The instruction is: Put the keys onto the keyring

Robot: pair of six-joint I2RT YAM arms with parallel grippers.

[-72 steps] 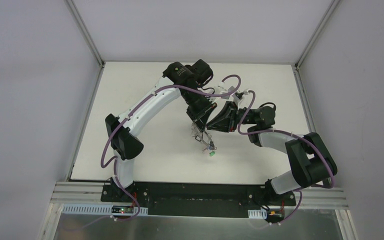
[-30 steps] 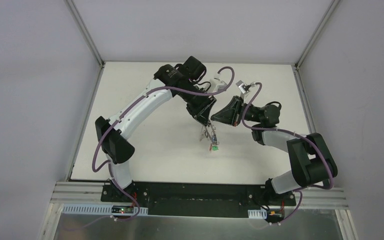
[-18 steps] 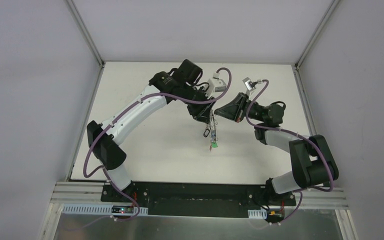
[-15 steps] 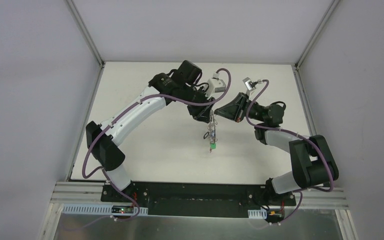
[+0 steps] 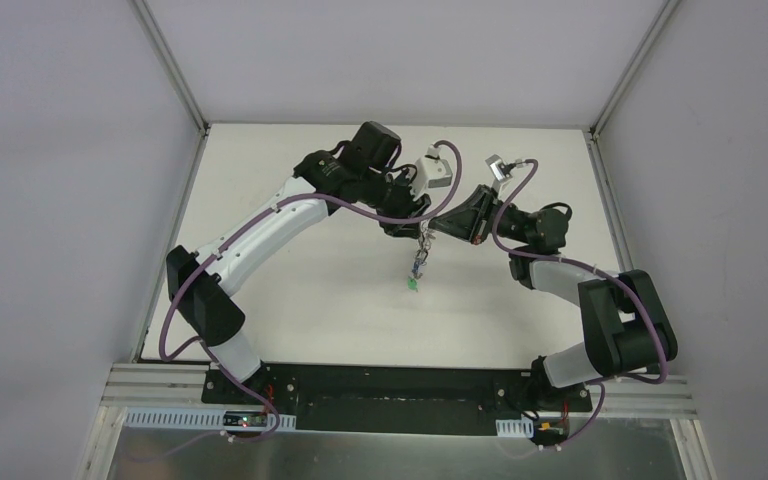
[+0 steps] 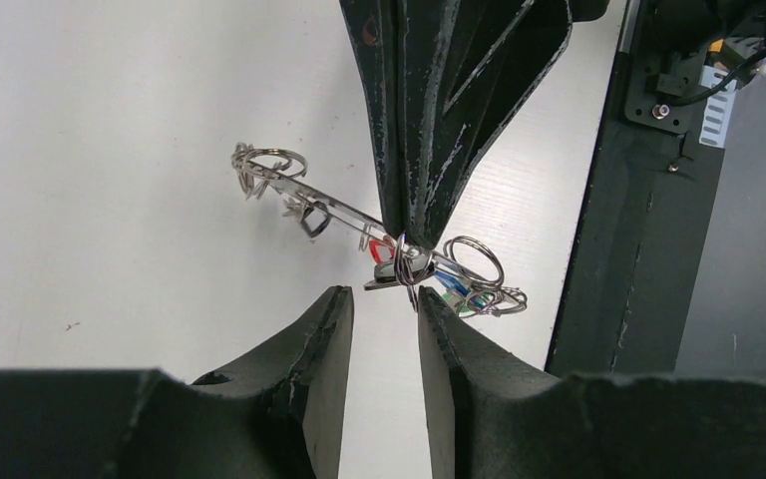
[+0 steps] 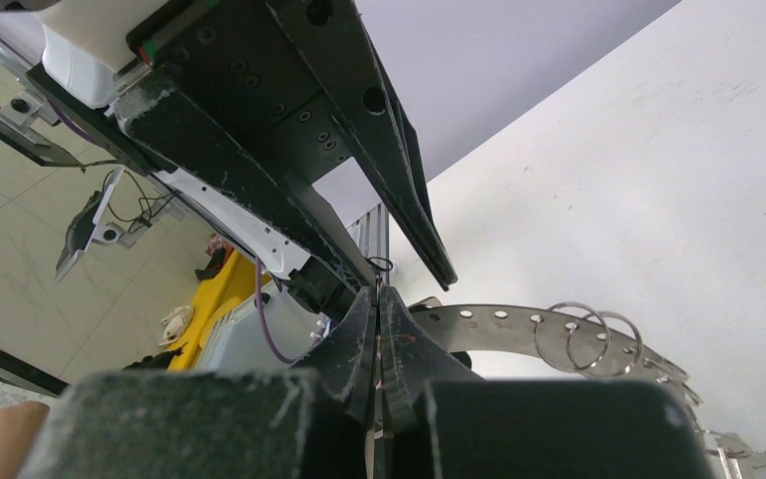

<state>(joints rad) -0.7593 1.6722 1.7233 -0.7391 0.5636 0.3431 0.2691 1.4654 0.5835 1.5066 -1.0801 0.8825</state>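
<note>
Clenches the right end effector (image 6: pixel 405 238) on the keyring (image 6: pixel 331 207), above the middle of the tabletop (image 5: pixel 300 290). Holds the left end effector (image 6: pixel 384 304) released, fingers (image 6: pixel 324 329) parted just under the strung keys (image 6: pixel 454 284) and coloured tags (image 5: pixel 413 285), gripping nothing.

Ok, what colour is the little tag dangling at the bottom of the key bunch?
Green. The tag shows best in the top external view.

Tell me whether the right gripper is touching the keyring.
Touching. The left wrist view shows the right gripper shut, its tips pinching the keyring partway along its span.
</note>
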